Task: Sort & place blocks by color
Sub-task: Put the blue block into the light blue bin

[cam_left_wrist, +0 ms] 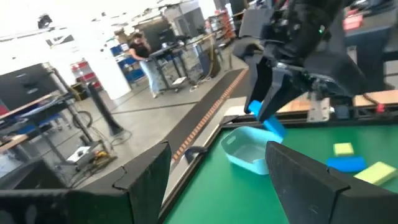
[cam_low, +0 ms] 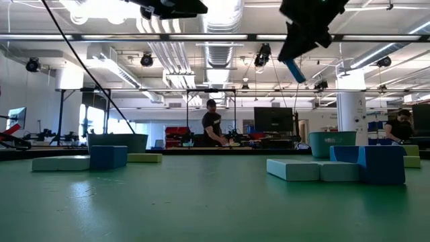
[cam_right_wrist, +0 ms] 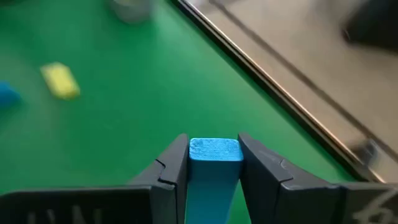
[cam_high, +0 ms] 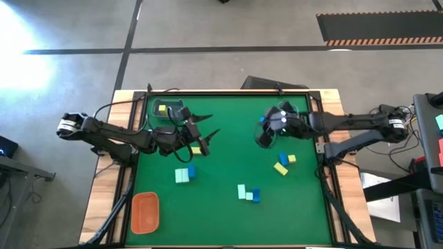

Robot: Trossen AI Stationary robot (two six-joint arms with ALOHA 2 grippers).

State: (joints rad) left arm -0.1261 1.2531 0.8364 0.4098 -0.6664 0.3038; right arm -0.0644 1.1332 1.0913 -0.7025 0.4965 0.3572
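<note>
Blue block gripped between the right fingers, raised over the table at upper right; transport step, next calling for lowering into the nearby tray; left fingers spread wide, idle.

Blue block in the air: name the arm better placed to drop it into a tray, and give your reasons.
Right. The right tool is shut on the blue block, raised above the table near the grey-blue tray in the left wrist view. The left tool is open and empty, beside the other tray holding a yellow block.
</note>
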